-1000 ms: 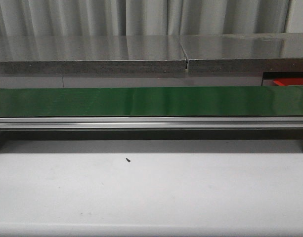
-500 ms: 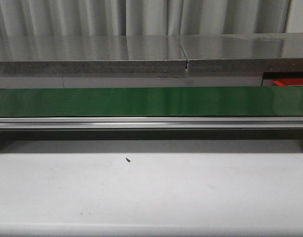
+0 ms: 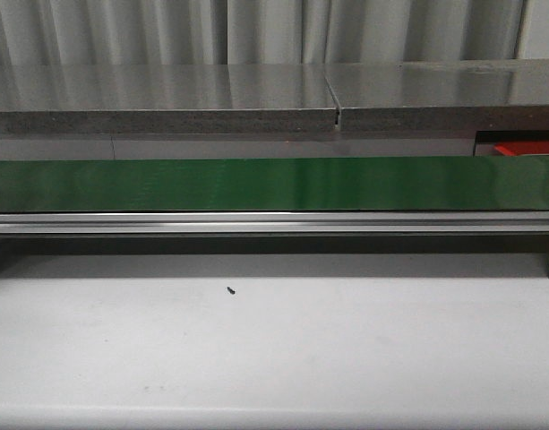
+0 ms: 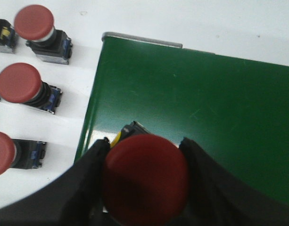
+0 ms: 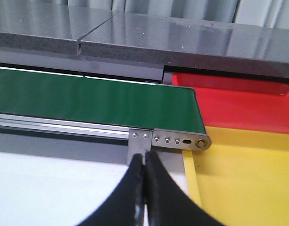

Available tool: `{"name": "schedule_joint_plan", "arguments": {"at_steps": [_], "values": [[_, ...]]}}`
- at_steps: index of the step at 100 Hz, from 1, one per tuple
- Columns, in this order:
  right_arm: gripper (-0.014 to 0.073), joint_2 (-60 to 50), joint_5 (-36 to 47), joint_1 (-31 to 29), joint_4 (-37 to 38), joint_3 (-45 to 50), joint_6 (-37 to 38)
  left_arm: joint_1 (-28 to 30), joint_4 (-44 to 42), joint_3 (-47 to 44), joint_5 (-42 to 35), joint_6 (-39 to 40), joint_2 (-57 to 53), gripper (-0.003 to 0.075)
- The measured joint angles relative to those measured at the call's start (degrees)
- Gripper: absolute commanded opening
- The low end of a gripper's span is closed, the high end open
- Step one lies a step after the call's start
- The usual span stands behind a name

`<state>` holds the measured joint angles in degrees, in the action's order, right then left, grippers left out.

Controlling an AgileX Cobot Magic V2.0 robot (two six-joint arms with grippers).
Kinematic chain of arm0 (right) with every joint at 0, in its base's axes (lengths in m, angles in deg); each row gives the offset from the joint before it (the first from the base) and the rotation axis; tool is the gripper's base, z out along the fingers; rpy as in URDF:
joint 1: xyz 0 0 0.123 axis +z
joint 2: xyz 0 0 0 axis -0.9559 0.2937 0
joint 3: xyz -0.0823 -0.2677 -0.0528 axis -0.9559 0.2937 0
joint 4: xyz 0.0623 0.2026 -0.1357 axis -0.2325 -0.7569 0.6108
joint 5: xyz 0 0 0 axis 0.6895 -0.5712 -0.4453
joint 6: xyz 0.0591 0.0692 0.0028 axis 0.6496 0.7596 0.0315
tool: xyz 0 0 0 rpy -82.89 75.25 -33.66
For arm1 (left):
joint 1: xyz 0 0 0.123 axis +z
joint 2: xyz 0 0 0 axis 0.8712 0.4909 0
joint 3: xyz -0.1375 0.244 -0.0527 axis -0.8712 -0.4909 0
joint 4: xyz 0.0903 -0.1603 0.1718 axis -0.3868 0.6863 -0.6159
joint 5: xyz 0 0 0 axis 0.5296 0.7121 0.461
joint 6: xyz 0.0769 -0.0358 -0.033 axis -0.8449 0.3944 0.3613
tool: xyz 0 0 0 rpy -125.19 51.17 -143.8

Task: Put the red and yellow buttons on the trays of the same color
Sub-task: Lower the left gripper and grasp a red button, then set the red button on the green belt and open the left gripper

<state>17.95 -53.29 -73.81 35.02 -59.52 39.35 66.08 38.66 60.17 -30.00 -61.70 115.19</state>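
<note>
In the left wrist view my left gripper (image 4: 144, 143) is shut on a red button (image 4: 145, 176) and holds it over the end of the green conveyor belt (image 4: 201, 103). Three more red buttons (image 4: 19, 84) lie on the white table beside the belt. In the right wrist view my right gripper (image 5: 145, 157) is shut and empty, near the belt's other end (image 5: 97, 106). The red tray (image 5: 238, 106) and the yellow tray (image 5: 243, 179) sit beyond that end. No yellow button is in view. Neither gripper shows in the front view.
The front view shows the long green belt (image 3: 274, 184) with its metal rail (image 3: 274, 222), a grey shelf (image 3: 167, 98) behind it, a strip of the red tray (image 3: 525, 147) at far right and a small dark speck (image 3: 230, 289) on the white table.
</note>
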Motion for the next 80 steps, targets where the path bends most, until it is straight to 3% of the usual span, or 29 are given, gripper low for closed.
{"name": "schedule_joint_plan", "arguments": {"at_steps": [29,36,44,56,63,69,80], "values": [[-0.0066,0.0,0.0,0.0,0.0,0.0,0.0,-0.1,0.8,2.7,0.3,-0.1,5.7,0.0003],[-0.0066,0.0,0.0,0.0,0.0,0.0,0.0,-0.1,1.1,3.2,0.6,-0.2,5.9,0.0069],[-0.0066,0.0,0.0,0.0,0.0,0.0,0.0,-0.1,1.5,3.8,1.2,-1.3,6.1,0.0206],[-0.0066,0.0,0.0,0.0,0.0,0.0,0.0,-0.1,2.3,5.3,3.0,-2.8,6.1,0.0503],[-0.0066,0.0,0.0,0.0,0.0,0.0,0.0,-0.1,2.9,6.7,3.7,-3.3,6.1,0.0618],[-0.0066,0.0,0.0,0.0,0.0,0.0,0.0,-0.1,3.2,8.1,4.6,-3.6,6.1,0.0657],[-0.0066,0.0,0.0,0.0,0.0,0.0,0.0,-0.1,3.4,11.0,7.1,-3.6,6.1,0.0659]]}}
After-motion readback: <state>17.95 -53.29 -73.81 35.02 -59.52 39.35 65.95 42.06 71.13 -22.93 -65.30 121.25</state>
